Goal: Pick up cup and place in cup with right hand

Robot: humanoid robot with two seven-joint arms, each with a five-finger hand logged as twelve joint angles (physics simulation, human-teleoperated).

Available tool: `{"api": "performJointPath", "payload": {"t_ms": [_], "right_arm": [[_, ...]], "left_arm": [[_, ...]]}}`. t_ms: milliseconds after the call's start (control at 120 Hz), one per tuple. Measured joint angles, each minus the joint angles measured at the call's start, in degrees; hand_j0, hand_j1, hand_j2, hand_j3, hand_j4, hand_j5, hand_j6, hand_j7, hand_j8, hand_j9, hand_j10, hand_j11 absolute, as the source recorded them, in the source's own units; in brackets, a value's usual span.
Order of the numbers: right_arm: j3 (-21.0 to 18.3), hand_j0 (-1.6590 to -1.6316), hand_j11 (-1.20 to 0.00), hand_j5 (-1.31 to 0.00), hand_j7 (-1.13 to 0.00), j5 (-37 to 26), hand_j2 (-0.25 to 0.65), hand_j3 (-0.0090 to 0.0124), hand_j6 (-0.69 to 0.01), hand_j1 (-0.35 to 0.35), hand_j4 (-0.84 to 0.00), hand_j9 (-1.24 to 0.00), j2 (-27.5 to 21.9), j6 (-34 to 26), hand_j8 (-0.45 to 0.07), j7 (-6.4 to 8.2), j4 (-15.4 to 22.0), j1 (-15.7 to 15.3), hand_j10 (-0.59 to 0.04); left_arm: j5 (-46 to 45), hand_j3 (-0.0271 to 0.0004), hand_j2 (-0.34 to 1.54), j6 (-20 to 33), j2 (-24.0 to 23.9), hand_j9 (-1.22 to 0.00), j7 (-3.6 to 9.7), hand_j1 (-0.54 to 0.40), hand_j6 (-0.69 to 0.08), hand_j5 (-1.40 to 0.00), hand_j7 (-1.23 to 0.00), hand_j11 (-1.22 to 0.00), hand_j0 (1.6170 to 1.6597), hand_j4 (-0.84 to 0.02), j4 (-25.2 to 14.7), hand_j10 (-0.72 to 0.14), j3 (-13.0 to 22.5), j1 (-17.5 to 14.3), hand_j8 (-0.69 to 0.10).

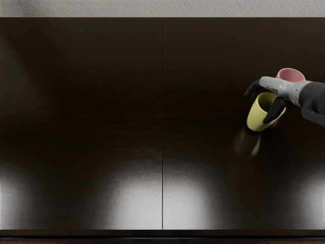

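My right hand [264, 99] comes in from the right edge and is shut on a yellow cup [256, 118]. Its dark thumb lies across the right side of the cup, while the other fingers reach around behind, partly hidden. The yellow cup leans, its mouth toward the upper right, and its reflection shows on the dark tabletop below it. Just behind the wrist is a pink cup [291, 75]; only its mouth and upper part show, the rest being covered by the hand and wrist.
The dark, glossy table [101, 127] has a thin seam running down its middle and bright reflections near the front edge. A light textured surface [152, 8] lies beyond its back edge.
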Motion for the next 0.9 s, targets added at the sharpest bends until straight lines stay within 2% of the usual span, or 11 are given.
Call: {"api": "performJointPath", "payload": {"t_ms": [342, 417, 592, 708, 900], "right_arm": [[1.8, -1.6564, -0.53, -0.54, -0.53, 4.0, -0.046, 0.0000, -0.405, 0.070, -0.395, -0.53, -4.1, 6.9, -0.319, 0.00, 0.5, 6.1, -0.289], [1.9, -1.6558, -0.53, -0.54, -0.53, 4.8, -0.078, 0.0000, -0.404, 0.048, -0.394, -0.53, -4.9, 8.3, -0.329, 0.00, 0.4, 7.8, -0.295], [1.6, -1.6568, -0.53, -0.54, -0.53, 6.7, -0.015, 0.0000, -0.402, 0.063, -0.391, -0.54, -6.3, 11.4, -0.333, 0.00, -1.2, 12.3, -0.309], [1.5, -1.6575, -0.53, -0.54, -0.53, 6.9, 0.030, 0.0000, -0.404, 0.074, -0.396, -0.53, -6.7, 13.2, -0.361, 0.00, -2.7, 15.0, -0.323], [1.4, -1.6578, -0.53, -0.53, -0.53, 6.9, 0.060, 0.0000, -0.409, 0.083, -0.405, -0.53, -8.5, 14.6, -0.369, 0.00, -3.8, 16.6, -0.329]], "left_arm": [[0.0, 0.0000, 0.00, 0.0, 0.0, 0.00, -0.01, 0.349, 0.000, 0.00, 0.00, 0.00, 1.6581, 0.000, 0.0, 0.000, 0.0, 0.0, 0.000], [0.0, 0.0000, 0.00, 0.0, 0.0, 0.00, -0.02, 0.349, 0.000, 0.00, 0.00, 0.00, 1.6581, 0.000, 0.0, 0.000, 0.0, 0.0, 0.000], [0.0, 0.0000, 0.00, 0.0, 0.0, 0.00, -0.02, 0.349, 0.000, 0.00, 0.00, 0.00, 1.6581, 0.000, 0.0, 0.000, 0.0, 0.0, 0.000], [0.0, 0.0000, 0.00, 0.0, 0.0, 0.00, 0.00, 0.349, 0.000, 0.00, 0.00, 0.00, 1.6581, 0.000, 0.0, 0.000, 0.0, 0.0, 0.000], [0.0, 0.0000, 0.00, 0.0, 0.0, 0.00, 0.00, 0.349, 0.000, 0.00, 0.00, 0.00, 1.6581, 0.000, 0.0, 0.000, 0.0, 0.0, 0.000]]}}
